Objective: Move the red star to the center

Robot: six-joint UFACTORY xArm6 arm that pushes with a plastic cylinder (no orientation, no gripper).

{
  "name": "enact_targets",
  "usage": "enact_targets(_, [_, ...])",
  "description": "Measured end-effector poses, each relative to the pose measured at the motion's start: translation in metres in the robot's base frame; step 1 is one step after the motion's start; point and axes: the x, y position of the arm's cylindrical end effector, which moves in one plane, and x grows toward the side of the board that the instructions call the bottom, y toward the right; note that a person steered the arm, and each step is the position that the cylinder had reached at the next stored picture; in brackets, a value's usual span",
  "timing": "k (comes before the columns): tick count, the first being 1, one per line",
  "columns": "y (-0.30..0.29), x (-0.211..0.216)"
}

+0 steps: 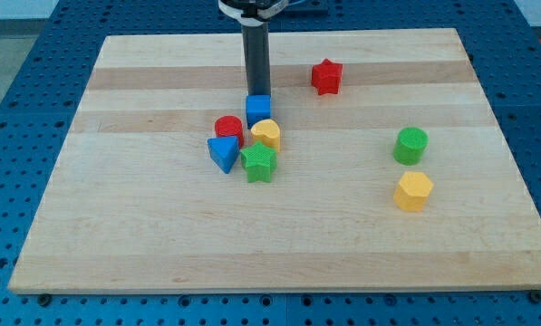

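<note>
The red star [325, 77] lies on the wooden board [161, 235] near the view's top, right of the middle. My tip [256, 93] is at the lower end of the dark rod, left of the red star and a block's width or more away from it. The tip stands just behind the blue cube [258, 110], at or touching its far side; I cannot tell which.
Below the blue cube sits a tight cluster: a red cylinder [228, 129], a yellow heart-like block [265, 134], a blue triangle [222, 153] and a green star [259, 163]. At the view's right are a green cylinder [411, 145] and a yellow hexagon [413, 191].
</note>
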Motion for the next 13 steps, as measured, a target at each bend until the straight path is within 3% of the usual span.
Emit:
enact_targets(3, [0.011, -0.004])
enact_targets(6, [0.077, -0.081])
enact_targets(7, [0.126, -0.063])
enact_targets(8, [0.133, -0.046])
enact_targets(10, [0.121, -0.045])
enact_targets(11, [0.123, -0.074])
enact_targets(13, [0.101, -0.038])
